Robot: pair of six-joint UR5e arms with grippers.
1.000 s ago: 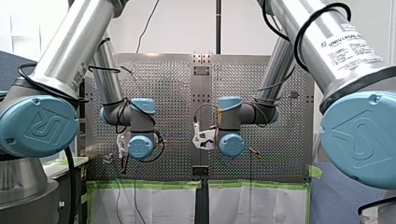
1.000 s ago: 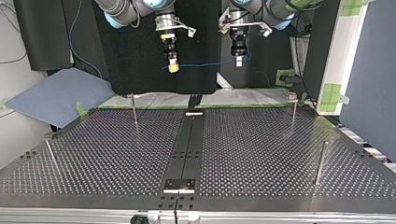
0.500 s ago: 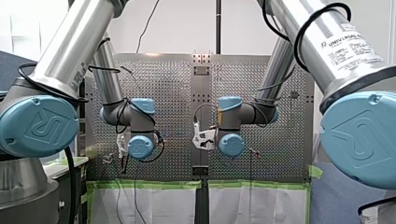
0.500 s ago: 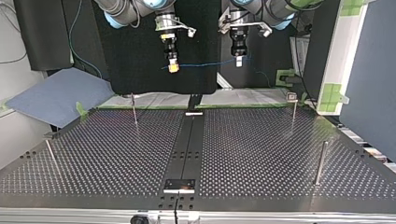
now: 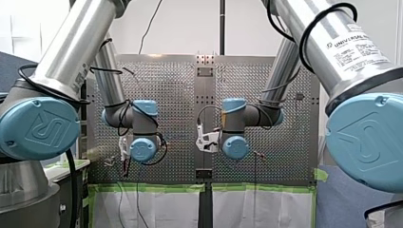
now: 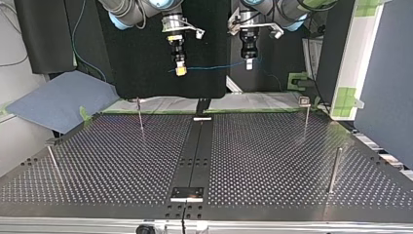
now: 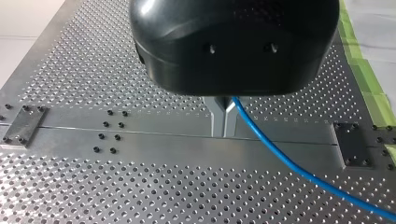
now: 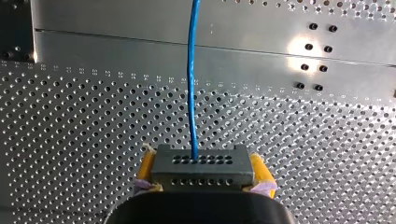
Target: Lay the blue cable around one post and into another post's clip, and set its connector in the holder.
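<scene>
Right, both arms are up high over the perforated table [image 6: 272, 161], with the blue cable [image 6: 214, 67] strung in the air between them, well clear of every post. My right gripper [image 8: 202, 173] has its yellow pads [image 8: 145, 164] clamped on the dark connector [image 8: 201, 161], and the cable runs straight out of the connector's face. My left gripper [image 7: 223, 113] has its metal fingers pinched together on the cable further along, and the line trails off beyond.

Now, that cable looks thin, light and floppy. I'd judge it needs both holds and a touch of tension, or it'll sag. The connector is the rigid bit, so that's the sensible place to grip.

Around the table I count 4 thin upright posts, all well apart: a far-left post [image 6: 140, 113], a far-right post [image 6: 306, 117] with a small head that is probably the clip, a near-right post [image 6: 334, 169] and a leaning near-left post [image 6: 52, 161]. A dark plate [image 6: 187, 193] on the centre strip may be the holder, though I can't tell. Nothing blocks the way except those thin posts, which are easy to knock on the way down.
</scene>
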